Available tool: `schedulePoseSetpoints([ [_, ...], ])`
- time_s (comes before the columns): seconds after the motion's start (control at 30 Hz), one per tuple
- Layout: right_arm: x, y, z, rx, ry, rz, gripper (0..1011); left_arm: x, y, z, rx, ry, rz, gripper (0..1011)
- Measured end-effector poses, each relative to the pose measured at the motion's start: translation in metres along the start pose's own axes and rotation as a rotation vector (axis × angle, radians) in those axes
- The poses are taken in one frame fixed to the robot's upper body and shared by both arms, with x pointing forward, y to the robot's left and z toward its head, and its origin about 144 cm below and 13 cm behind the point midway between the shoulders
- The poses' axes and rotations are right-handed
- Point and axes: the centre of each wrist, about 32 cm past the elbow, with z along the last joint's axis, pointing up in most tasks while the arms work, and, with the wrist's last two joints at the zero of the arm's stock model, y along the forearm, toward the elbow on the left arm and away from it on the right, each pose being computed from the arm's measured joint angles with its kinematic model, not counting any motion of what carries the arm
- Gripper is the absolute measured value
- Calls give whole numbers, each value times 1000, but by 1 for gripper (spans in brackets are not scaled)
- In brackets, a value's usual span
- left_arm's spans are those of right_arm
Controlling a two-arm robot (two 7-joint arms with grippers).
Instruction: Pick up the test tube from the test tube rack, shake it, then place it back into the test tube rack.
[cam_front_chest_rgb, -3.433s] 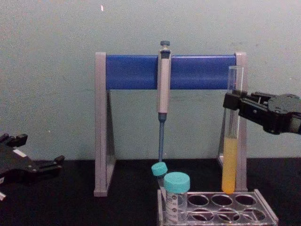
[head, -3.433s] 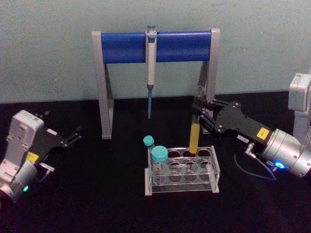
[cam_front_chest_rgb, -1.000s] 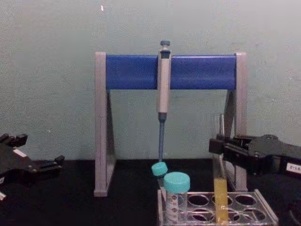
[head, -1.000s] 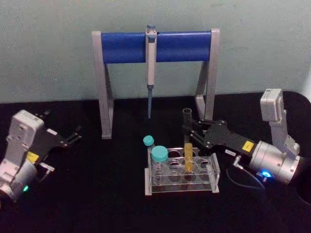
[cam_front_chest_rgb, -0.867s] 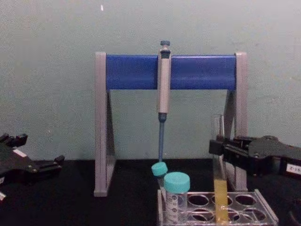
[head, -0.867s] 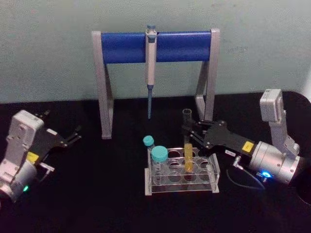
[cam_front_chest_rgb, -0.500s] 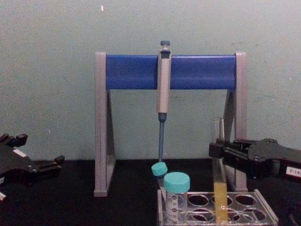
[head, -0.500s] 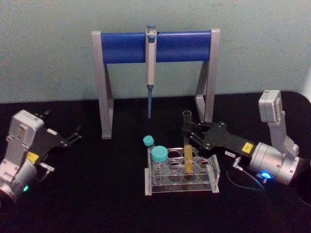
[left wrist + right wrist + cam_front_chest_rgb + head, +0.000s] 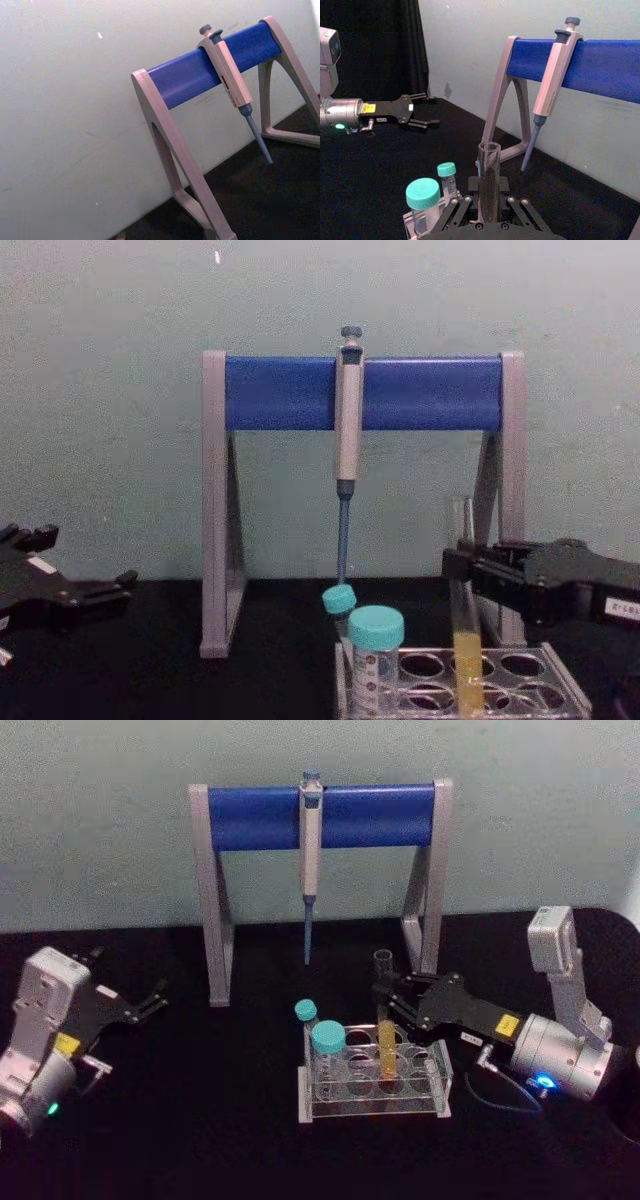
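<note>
The test tube [image 9: 386, 1052], a slim clear glass tube with yellow-orange liquid at its bottom, stands upright in a middle hole of the clear test tube rack [image 9: 441, 1070]. My right gripper [image 9: 384, 997] reaches in from the right and is shut on the tube's upper part. The chest view has the test tube [image 9: 466, 665] with its lower end inside the rack [image 9: 565, 698] and the right gripper [image 9: 456, 565] clamped around its glass. In the right wrist view the test tube [image 9: 489, 167] rises between the fingers. My left gripper [image 9: 150, 1000] rests open at the far left.
A tall grey-and-blue pipette stand [image 9: 320, 816] stands behind the rack, with a pipette [image 9: 310, 850] hanging from its bar. Two teal-capped vials [image 9: 327, 1042] occupy the rack's left end. The table [image 9: 200, 1120] is black, with free room at front and left.
My right gripper has come down and towards the left with the test tube, from above the rack to inside a hole. Over the last second it sank only slightly. The left arm stayed still.
</note>
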Motion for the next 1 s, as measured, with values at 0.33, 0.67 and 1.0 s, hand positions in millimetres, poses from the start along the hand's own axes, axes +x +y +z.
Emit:
schedulePoseSetpoints([
  [0.33, 0, 0, 0, -3, -1, -1, 228, 0, 0, 0, 0, 0, 0, 1001],
  [0.67, 0, 0, 0, -3, -1, -1, 229, 0, 0, 0, 0, 0, 0, 1001],
  [1.0, 0, 0, 0, -4, -2, -2, 336, 0, 0, 0, 0, 0, 0, 1001],
])
